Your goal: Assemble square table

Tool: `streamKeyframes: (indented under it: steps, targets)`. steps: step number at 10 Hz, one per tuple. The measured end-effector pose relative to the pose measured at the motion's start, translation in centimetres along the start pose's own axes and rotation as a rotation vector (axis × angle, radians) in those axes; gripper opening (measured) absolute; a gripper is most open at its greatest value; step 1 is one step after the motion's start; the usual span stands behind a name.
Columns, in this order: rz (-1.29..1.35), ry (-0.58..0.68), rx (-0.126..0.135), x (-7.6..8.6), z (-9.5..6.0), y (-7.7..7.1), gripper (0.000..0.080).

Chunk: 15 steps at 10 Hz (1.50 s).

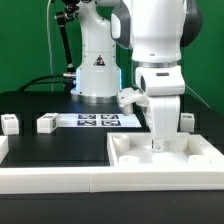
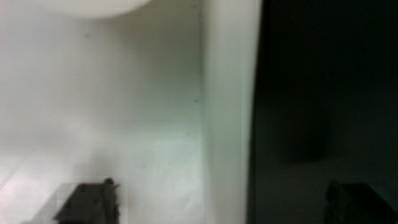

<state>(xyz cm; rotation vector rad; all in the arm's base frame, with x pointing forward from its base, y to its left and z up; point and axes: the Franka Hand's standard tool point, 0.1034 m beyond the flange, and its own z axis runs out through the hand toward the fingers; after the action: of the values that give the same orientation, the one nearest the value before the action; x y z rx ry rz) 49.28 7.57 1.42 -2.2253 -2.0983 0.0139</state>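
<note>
Here we see the tool [image 1: 160,146] lowered into the white tabletop [image 1: 200,152], which lies on the black desk [image 1: 50,147] directly under it. In the wrist view the two dark fingertips [image 2: 86,203] of the tool [image 2: 226,205] stand wide apart, so the tool is wide and grips nothing that we can see. Between the fingertips runs a pale upright band, which we take for the raised rim [image 2: 228,120] of the tabletop [image 2: 107,120]. This picture is blurred, so we cannot tell if a finger touches the rim. On one side of the rim the surface is white, on the other side it is dark.

Just behind the tool, toward the exterior view's right, the near leg [image 1: 186,121] stands on the desk. The second leg [image 1: 45,123] and the third leg [image 1: 10,123] stand well apart from the tool, toward the exterior view's left. The marker board [image 1: 108,120] lies between the second leg and the tool. In front of the tool, beyond the tabletop, a long white border rail [image 1: 60,178] lies along the desk.
</note>
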Motion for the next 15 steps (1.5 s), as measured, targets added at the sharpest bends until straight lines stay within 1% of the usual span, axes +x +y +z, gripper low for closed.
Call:
streamKeyframes:
  steps: [1, 2, 3, 5, 6, 7, 11, 12, 13, 14, 15]
  targets:
    - [0.037, 0.000, -0.015, -0.2, -0.6, -0.6, 0.0636]
    - [0.096, -0.004, -0.016, -0.2, -1.1, -1.3, 0.0636]
    - [0.143, -0.007, -0.024, 0.0, -2.0, -1.9, 0.0647]
    - [0.218, -0.014, -0.035, 0.9, -3.1, -3.1, 0.0649]
    - [0.259, -0.014, -0.038, 1.6, -3.3, -3.5, 0.0649]
    - [0.285, -0.009, -0.048, 2.4, -3.3, -3.8, 0.0649]
    - [0.324, -0.009, -0.044, 2.3, -3.2, -3.9, 0.0649]
    - [0.419, -0.003, -0.049, 2.4, -3.2, -4.0, 0.0649]
    - [0.551, 0.010, -0.064, 2.6, -3.2, -4.5, 0.0649]
    - [0.737, 0.011, -0.060, 3.3, -3.2, -5.3, 0.0649]
    - [0.870, 0.016, -0.050, 4.0, -3.1, -5.7, 0.0649]
